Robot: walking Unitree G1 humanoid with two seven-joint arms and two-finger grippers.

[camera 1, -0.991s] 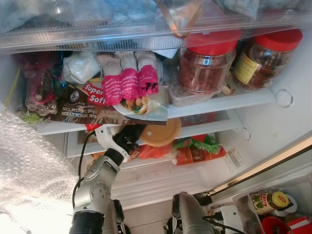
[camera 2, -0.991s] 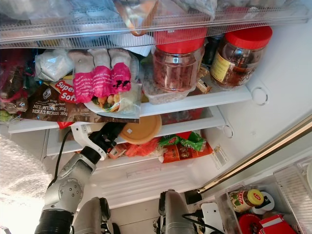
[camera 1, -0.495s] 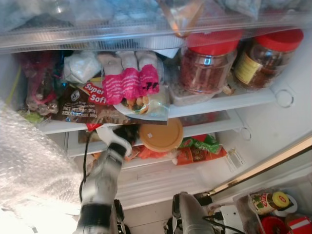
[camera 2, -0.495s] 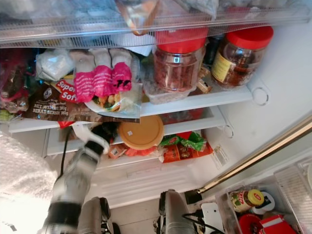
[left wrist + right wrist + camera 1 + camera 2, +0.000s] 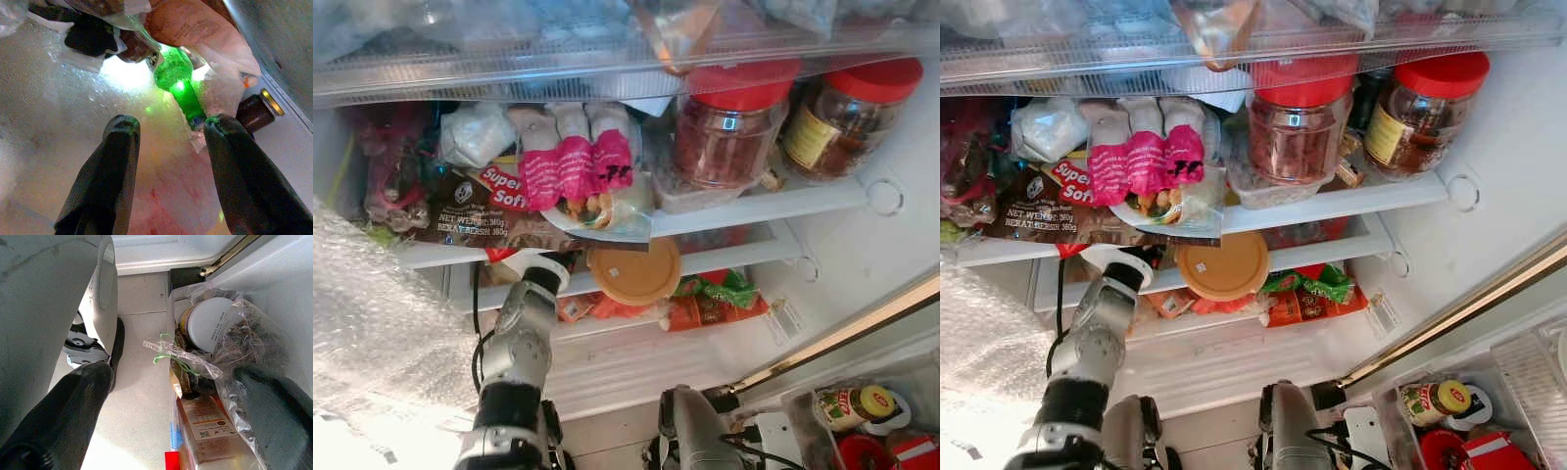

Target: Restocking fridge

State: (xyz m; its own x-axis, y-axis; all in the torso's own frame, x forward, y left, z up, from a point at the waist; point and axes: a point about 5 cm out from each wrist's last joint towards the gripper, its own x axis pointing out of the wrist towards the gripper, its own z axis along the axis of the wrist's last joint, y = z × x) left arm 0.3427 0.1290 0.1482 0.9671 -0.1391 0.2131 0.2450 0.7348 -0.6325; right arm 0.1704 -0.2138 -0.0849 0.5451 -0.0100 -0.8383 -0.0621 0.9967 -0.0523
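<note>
My left arm reaches up into the fridge's lower shelf space, and its wrist ends just under the bread shelf. In the left wrist view my left gripper is open and holds nothing. Ahead of it lie a green bottle and a dark jar with a gold lid among plastic bags. A round container with a tan lid sits right of the wrist. My right arm hangs low, and my right gripper is open over the floor.
The upper shelf carries two red-lidded jars, pink-labelled packets and a bread bag. Green and orange packets lie below. Bubble wrap covers the left foreground. Door-shelf jars stand at the lower right.
My left arm has swung left and pushed deeper under the shelf, so its black fingers are now hidden in the eye views. The tan-lidded container has shifted slightly.
</note>
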